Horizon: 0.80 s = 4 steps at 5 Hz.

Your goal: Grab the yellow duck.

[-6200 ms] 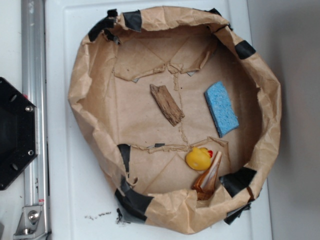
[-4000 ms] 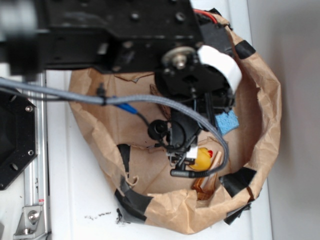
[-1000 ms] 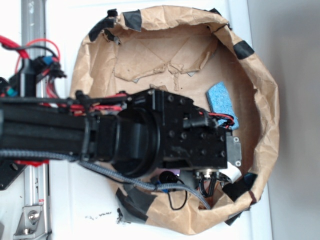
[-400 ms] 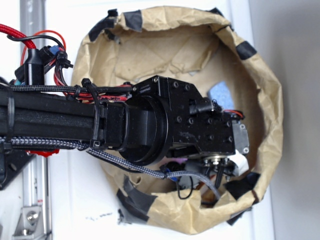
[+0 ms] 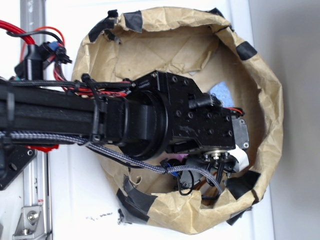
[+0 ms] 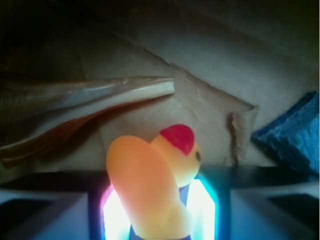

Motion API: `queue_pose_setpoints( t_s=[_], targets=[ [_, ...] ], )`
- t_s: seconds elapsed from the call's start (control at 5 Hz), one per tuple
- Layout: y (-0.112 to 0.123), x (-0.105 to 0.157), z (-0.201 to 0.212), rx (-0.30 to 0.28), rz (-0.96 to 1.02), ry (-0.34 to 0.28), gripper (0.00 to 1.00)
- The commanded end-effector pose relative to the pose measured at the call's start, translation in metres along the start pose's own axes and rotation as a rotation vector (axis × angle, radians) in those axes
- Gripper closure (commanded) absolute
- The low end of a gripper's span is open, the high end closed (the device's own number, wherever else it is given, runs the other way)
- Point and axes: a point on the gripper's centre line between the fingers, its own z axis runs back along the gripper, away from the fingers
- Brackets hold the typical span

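Brown kraft paper, creased and patched with black tape, forms a shallow walled nest on a white surface. My black arm reaches in from the left and covers most of the paper floor in the exterior view. My claw is clamped on the yellow duck, red beak pointing away. On the left beyond the duck lies an amber cone-shaped object; a blue sponge sits to the right.
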Motion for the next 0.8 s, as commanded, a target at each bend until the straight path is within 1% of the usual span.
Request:
queue_pose_setpoints(
  t_s=[0.0,0.2,0.4,0.6],
  targets=[
    [0.032,-0.026,0.091,0.06,0.285,-0.102,1.0],
    [0.027,-0.035,0.115,0.095,0.455,-0.021,1.0],
    [0.024,-0.036,0.122,0.158,0.505,0.032,1.0],
    [0.023,-0.034,0.12,0.173,0.484,0.015,1.0]
  ],
)
